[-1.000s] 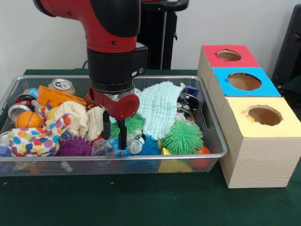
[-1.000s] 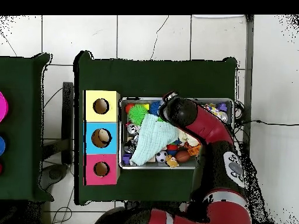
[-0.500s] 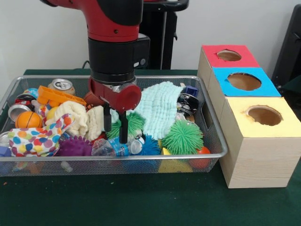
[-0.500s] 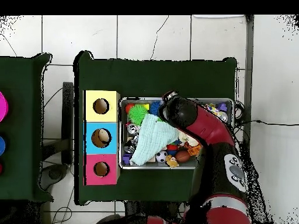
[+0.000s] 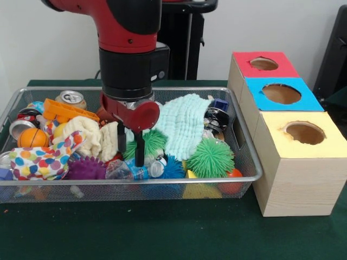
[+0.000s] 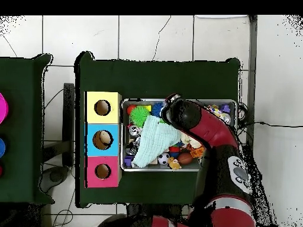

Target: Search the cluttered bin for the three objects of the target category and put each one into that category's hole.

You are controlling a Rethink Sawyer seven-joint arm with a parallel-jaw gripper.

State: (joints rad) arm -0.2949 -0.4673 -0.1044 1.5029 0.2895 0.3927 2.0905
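Nearest the front-view camera, the wire-mesh bin's (image 5: 130, 187) front wall partly veils a yellow pointed block and an orange ball low at its right. Behind the mesh, a polka-dot cloth (image 5: 38, 160), a purple spiky ball (image 5: 85, 169), a clear plastic bottle w/ blue label (image 5: 127, 170), a blue spiky ball (image 5: 174, 167) and a big green spiky ball (image 5: 210, 158) are seen.

The black two-finger gripper (image 5: 130, 149) is held mid-bin, fingers fully parted w/ nothing between them; tips sit just above the bottle, in front of a 2nd green spiky ball (image 5: 153, 142), half hidden.

Further back, cream towels (image 5: 95, 136), a mint-green waffle cloth (image 5: 184, 124) and an orange toy (image 5: 65, 111) cover other items; a drink can (image 5: 71, 98) is at the far-left corner.

Beside the bin, a wooden box (image 5: 287, 130) w/ yellow, blue & red holed tops is set. Overhead, the red arm (image 6: 207, 127) hides the bin's right part.
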